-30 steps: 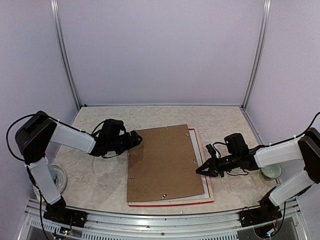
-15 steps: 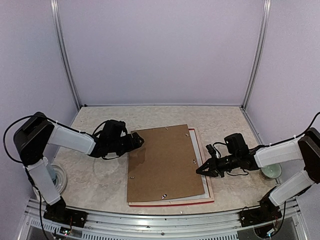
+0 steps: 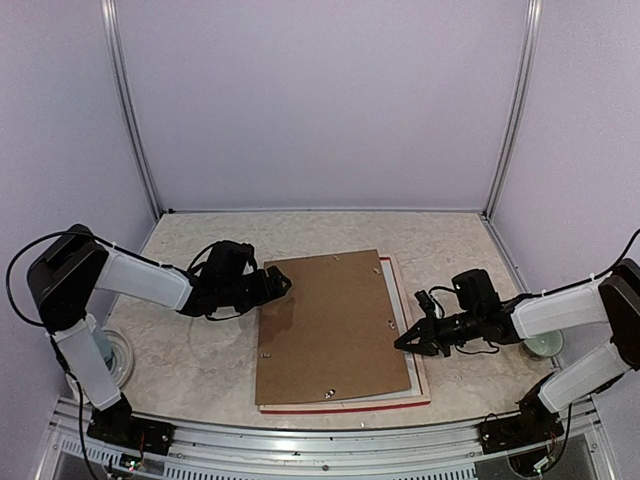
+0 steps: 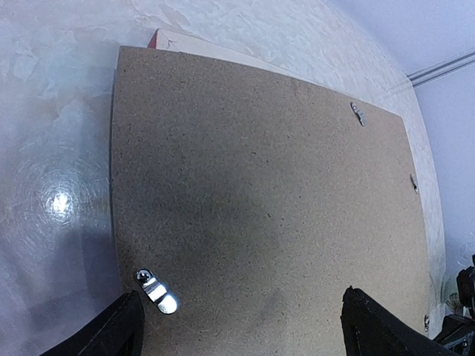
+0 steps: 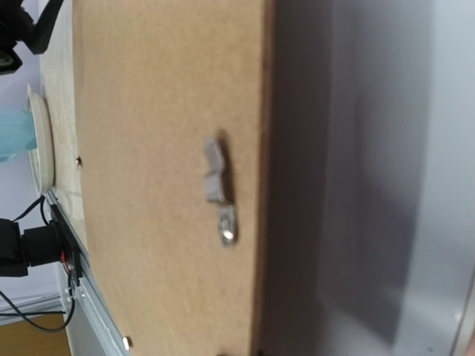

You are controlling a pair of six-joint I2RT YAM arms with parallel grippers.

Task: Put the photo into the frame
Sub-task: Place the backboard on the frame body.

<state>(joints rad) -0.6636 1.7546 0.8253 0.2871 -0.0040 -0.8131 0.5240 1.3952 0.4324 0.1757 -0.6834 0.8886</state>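
Back wall: plain pale lilac panel (image 3: 320, 100), matt.
Side walls: left lilac wall (image 3: 50, 130) and right lilac wall (image 3: 590, 130), the same colour.
Corners: left silver metal post (image 3: 130, 110) and right silver metal post (image 3: 510, 110), where the walls meet.
Bench: glossy beige marble-patterned bench top (image 3: 190, 345).
Near edge: grooved aluminium rail (image 3: 320, 440).
Light: soft and even, with a white glare spot (image 4: 58, 204) on the bench.

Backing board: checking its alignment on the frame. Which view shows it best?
Top external: the whole backing board shows, skewed over the red frame. Left wrist crops its near edge; right wrist shows part of the board only.
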